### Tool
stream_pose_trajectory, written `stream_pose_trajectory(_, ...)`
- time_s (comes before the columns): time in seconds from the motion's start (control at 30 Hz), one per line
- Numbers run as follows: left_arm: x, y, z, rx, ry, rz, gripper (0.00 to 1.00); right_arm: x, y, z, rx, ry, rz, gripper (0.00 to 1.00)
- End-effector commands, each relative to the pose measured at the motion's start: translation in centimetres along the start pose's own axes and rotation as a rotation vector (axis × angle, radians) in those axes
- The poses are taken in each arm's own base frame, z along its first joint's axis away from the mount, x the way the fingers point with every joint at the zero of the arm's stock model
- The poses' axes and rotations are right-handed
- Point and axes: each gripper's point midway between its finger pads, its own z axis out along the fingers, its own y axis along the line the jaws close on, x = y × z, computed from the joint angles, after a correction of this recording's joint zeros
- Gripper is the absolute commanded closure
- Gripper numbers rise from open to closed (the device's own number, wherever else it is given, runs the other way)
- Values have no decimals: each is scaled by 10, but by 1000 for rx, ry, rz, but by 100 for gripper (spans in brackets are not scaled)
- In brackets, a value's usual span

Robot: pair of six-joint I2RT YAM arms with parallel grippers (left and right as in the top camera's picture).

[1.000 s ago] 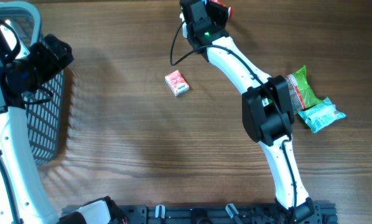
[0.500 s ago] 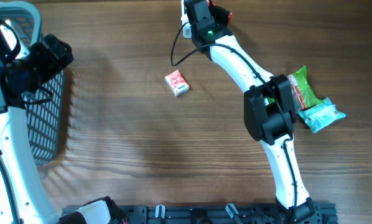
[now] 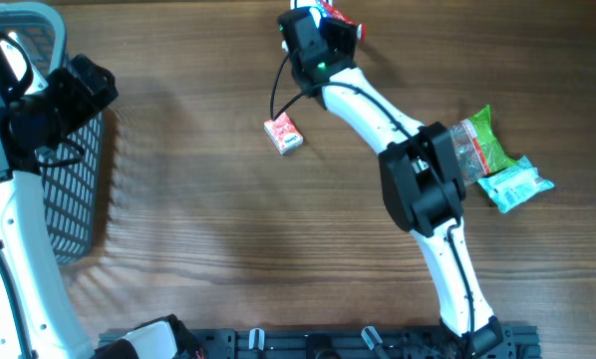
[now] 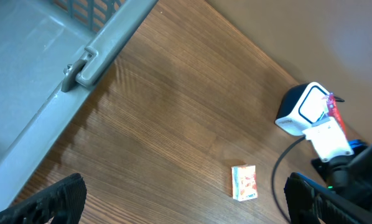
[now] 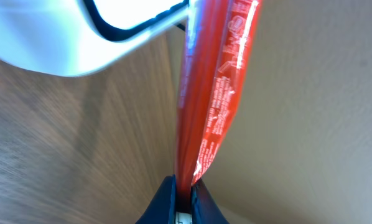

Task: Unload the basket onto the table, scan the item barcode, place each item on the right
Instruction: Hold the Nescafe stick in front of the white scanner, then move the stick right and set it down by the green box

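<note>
At far table edge: right gripper point(image 5: 185, 186), jaws pinching the red packet point(image 5: 214, 93) edge-on, just beside the white scanner point(image 4: 304, 111).
Change from earlier frame: right gripper and red packet have shifted leftward, closer to the scanner.
Left gripper point(image 4: 186, 202): jaws spread wide, over the basket point(image 3: 84, 199) edge.
Mid-table: small red-and-white box point(image 3: 284, 133), lying alone.
Right side: green packet point(image 3: 480, 143) and teal packet point(image 3: 515, 183); the right arm point(image 3: 418, 184) overlaps the green one.

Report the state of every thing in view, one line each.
Scanner: standing, unheld.
Red packet: pinched at one end, raised beside the scanner.
Right hand: shut on the red packet.
Left hand: open, empty.
Small red box: lying flat, untouched.
Green packet: lying flat, partly covered by the right arm.
Teal packet: lying against the green packet.
Basket: upright.
</note>
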Motion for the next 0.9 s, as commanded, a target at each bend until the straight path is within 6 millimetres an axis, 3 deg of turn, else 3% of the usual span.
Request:
stream_pose_trajectory(0.0, -1, -5, -2, 17, -5, 21, 0, 5, 16, -3, 7, 46, -106, 96)
stream_pose_trajectory(0.3, -1, -5, -2, 17, -5, 21, 0, 3, 7, -4, 70, 63, -88, 96)
stream_pose_trajectory(0.43, -1, -5, -2, 17, -5, 21, 0, 6, -27, -12, 156, 66, 75, 96)
stream_pose_trajectory(0.57, -1, -5, -2, 17, -5, 21, 0, 16, -71, -37, 169, -5, 249, 96)
stream_pose_trajectory(0.7, -1, -5, -2, 17, -5, 21, 0, 40, -100, -71, 80, -79, 429, 96)
stream_pose_trajectory(0.77, -1, -5, -2, 17, -5, 21, 0, 58, -101, -92, -52, -134, 538, 96)
stream_pose_trajectory(0.87, -1, -5, -2, 17, -5, 21, 0, 81, -81, -123, -348, -207, 661, 96)
